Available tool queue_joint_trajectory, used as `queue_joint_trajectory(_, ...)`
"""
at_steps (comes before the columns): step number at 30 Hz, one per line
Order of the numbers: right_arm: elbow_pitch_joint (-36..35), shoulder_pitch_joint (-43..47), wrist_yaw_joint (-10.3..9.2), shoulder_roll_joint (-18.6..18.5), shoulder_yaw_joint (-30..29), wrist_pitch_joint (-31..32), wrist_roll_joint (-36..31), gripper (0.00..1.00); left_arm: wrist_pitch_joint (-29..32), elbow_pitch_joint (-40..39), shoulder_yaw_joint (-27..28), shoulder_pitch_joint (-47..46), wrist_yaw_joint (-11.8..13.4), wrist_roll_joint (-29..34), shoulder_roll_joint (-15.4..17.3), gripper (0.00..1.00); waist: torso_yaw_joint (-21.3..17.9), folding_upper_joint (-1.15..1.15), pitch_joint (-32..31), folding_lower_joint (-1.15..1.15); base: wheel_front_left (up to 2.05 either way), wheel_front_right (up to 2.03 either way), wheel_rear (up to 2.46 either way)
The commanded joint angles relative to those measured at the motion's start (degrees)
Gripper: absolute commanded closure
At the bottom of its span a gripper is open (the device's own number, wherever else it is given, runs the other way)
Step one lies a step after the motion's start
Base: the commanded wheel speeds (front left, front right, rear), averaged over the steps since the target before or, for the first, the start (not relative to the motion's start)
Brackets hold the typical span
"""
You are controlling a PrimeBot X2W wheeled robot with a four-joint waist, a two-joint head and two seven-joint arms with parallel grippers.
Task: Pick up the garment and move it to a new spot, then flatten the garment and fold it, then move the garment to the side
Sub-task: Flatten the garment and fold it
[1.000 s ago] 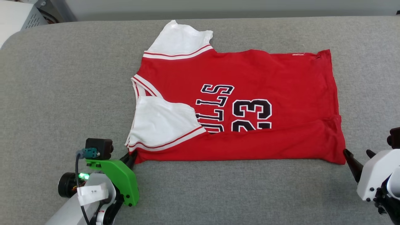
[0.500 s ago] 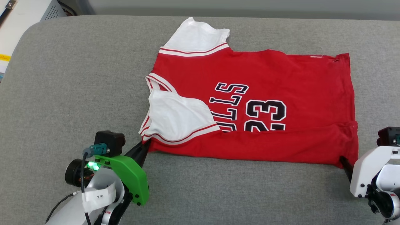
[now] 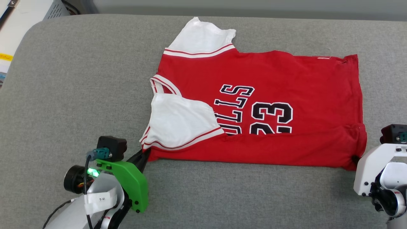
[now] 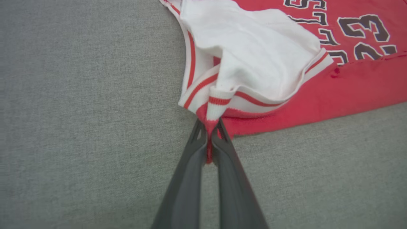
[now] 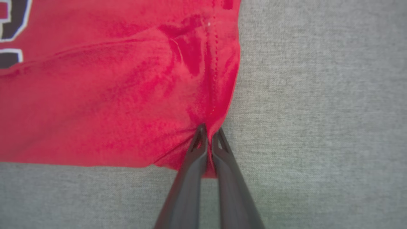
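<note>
The garment point(image 3: 270, 79), a red jersey with white sleeves and a black-white print, lies sideways on the grey surface, collar to the left. Its near strip is folded over the print, and one white sleeve point(image 3: 178, 124) lies on top. My left gripper point(image 3: 144, 155) is shut on the near left corner, pinching sleeve trim and red cloth point(image 4: 213, 108) between its dark fingers point(image 4: 190, 165). At the near right my right gripper point(image 3: 354, 159) is shut on the hem corner; red fabric point(image 5: 127, 105) bunches between its fingers point(image 5: 192, 165).
The grey padded surface point(image 3: 79, 79) spreads wide on the left and in front of the jersey. Its rounded far left corner borders a pale cabinet point(image 3: 28, 12). The far edge runs just behind the upper white sleeve point(image 3: 202, 36).
My right gripper went from open beside the hem corner to shut on it. The camera shifted, so the whole picture slid right. The left gripper kept its pinch.
</note>
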Motion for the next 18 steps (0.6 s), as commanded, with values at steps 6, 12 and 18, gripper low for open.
queue_joint_trajectory(6,0.8,1.2,-0.09,-2.9,-0.5,1.1,1.1,1.00,1.2,2.0,-1.2,1.8,-0.7,-0.4,1.2,1.00,-0.7,0.00,-3.7,0.00,0.00,0.00,0.00)
queue_joint_trajectory(12,-1.8,4.0,-0.09,-6.2,-0.5,4.1,3.8,1.00,3.0,1.6,-2.8,5.4,-0.9,-1.5,2.3,1.00,-0.8,0.00,-6.8,0.00,0.00,0.00,0.00)
queue_joint_trajectory(18,-5.3,9.3,-0.09,-7.9,-1.4,8.3,6.2,1.00,4.8,0.0,-4.6,8.7,-1.0,-2.7,2.5,1.00,-0.3,0.00,-8.8,0.00,0.00,0.00,0.00)
